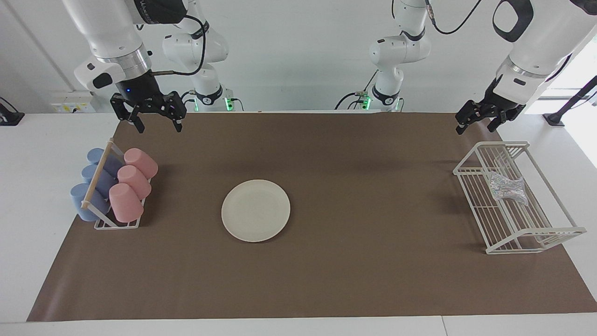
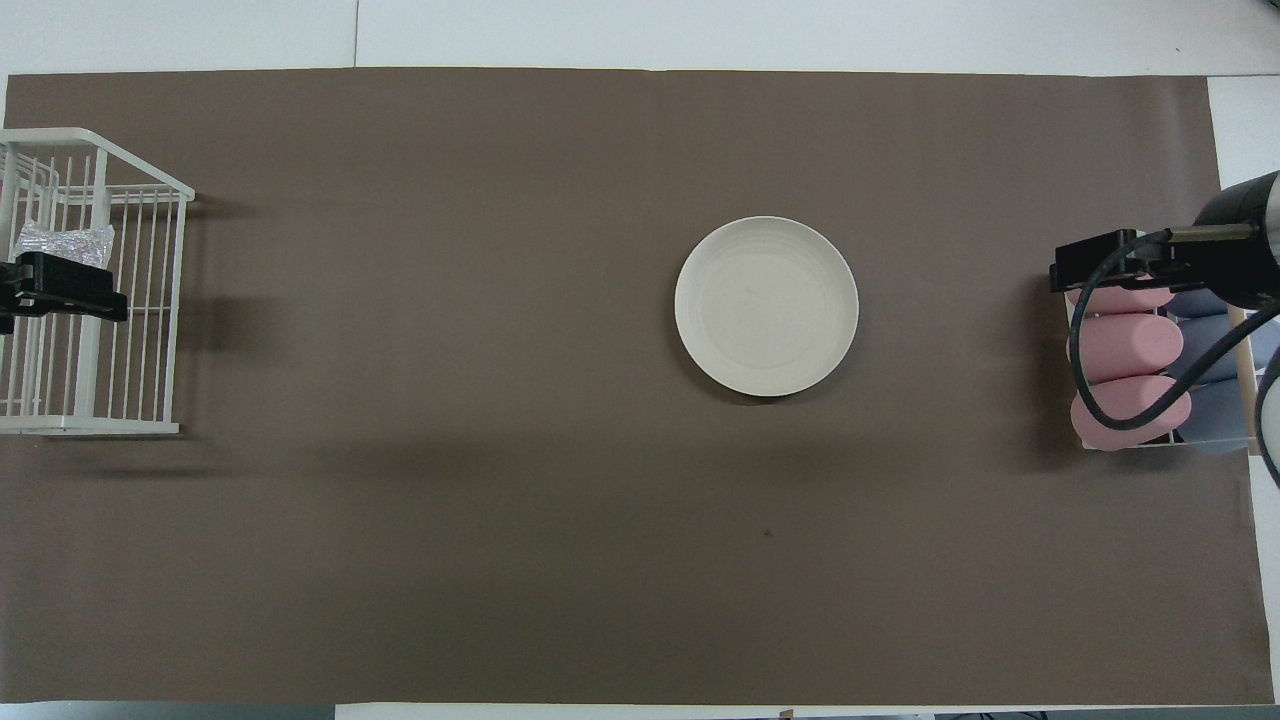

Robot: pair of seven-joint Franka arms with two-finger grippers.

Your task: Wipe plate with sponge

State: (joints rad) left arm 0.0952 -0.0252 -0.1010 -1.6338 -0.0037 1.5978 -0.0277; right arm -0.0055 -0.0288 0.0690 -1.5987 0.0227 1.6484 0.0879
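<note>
- The left gripper [image 1: 475,122] hung in the air above the edge of the brown mat [image 1: 364,280] at the left arm's end of the table, its fingers pointing down with a gap between them and nothing in that gap.
- The sponge [image 1: 508,187] lay below those fingers and farther from the robots than they reached, resting inside the white wire rack [image 1: 555,235]; it touched neither finger and was well apart from them.
- In the overhead view the left gripper [image 2: 45,285] covered part of the wire rack [image 2: 150,300], with the sponge [image 2: 62,240] showing just past its tips.
- The right gripper [image 1: 156,120] hung above the mat's edge at the right arm's end of the table, fingers spread wide and empty.
- Below those fingers, farther from the robots, stood a cup holder [image 1: 112,224] carrying pink cups [image 1: 135,179] and blue cups [image 1: 93,179], none of them touched.
- In the overhead view the right gripper [image 2: 1100,272] sat over the pink cups [image 2: 1125,345].
- The plate [image 1: 255,210] lay flat on the mat, well apart from both pairs of fingers, between the two grippers and closer to the right one, its face bare.
- The plate [image 2: 766,305] and the sponge were well apart, about half the table's width between them.
</note>
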